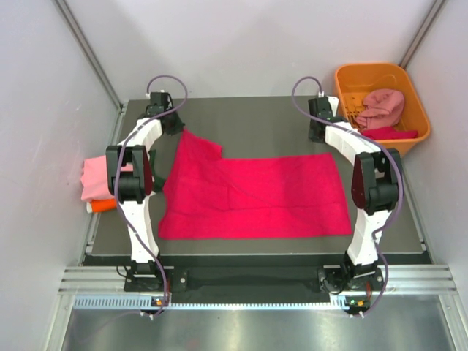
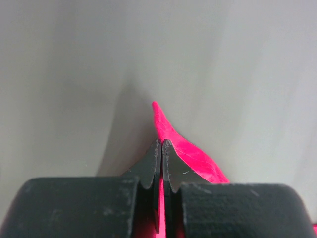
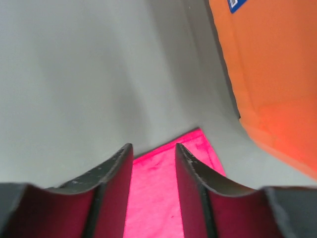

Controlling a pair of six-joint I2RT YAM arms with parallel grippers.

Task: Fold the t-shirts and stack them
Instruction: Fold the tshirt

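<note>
Left pincer (image 2: 162, 144): clamped on the far-left corner of the crimson t-shirt (image 1: 256, 194), at the end of it away from the orange basket (image 1: 420, 117). That corner is lifted clear of the desk (image 1: 256, 117), probably so it can be carried over as a fold.
Right pincer (image 3: 153, 146): jaws apart and holding nothing, poised over the shirt's corner nearest the basket. That corner lies flat, so this end likely serves as the settled side.
Crimson t-shirt: spread across the desk, just beside the basket and nearer the arms. Most of it lies flat, which suits a first fold.
Folded stack: light pink t-shirt (image 1: 95, 175) over orange t-shirt (image 1: 102, 206), with a dark green one too, well apart from the basket, beyond the crimson shirt's other end. It looks like the finished pile.
Basket contents: a crumpled dusty pink t-shirt (image 1: 382, 106) and a red cloth (image 1: 391, 133), seemingly waiting their turn.
Count: two pincers, one basket, one shirt spread out, at least three stacked, and at least two pieces in the basket.
</note>
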